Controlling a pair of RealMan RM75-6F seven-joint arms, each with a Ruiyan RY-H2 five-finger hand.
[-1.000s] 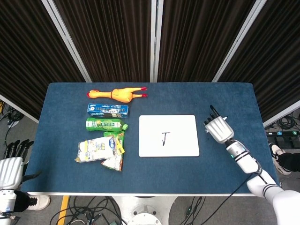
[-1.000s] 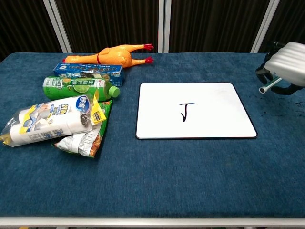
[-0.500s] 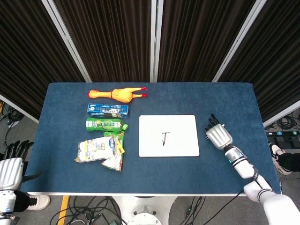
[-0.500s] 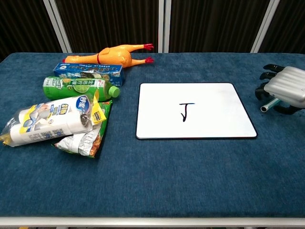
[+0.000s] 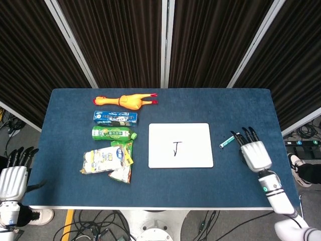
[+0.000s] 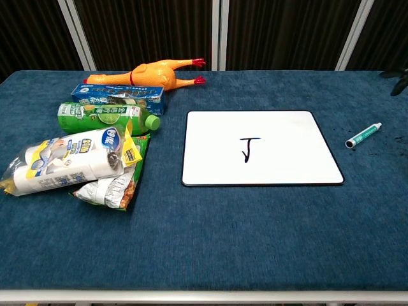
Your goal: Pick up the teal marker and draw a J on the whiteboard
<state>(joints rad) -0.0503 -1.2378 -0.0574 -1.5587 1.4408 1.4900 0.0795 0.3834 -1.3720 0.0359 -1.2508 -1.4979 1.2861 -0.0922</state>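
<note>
The teal marker [image 5: 226, 142] [image 6: 363, 135] lies loose on the blue table, right of the whiteboard [image 5: 180, 145] [image 6: 261, 148], which carries a black J [image 5: 176, 148] [image 6: 249, 148]. My right hand [image 5: 255, 152] is just right of the marker, fingers apart and stretched forward, holding nothing; only its dark fingertips [image 6: 396, 81] show at the chest view's right edge. My left hand [image 5: 12, 175] hangs off the table's left side, fingers spread and empty.
Left of the whiteboard lie a rubber chicken [image 5: 128, 100] [image 6: 153, 72], a blue box [image 5: 115, 118], a green bottle [image 5: 113, 133] [image 6: 105, 116], a white packet [image 6: 64, 159] and snack bags [image 5: 122, 165]. The table's right edge [image 5: 281, 150] runs close to my right hand.
My right hand has let go of the marker, which now lies on the table, and has drawn back to the right and toward me. The left hand barely moved.
</note>
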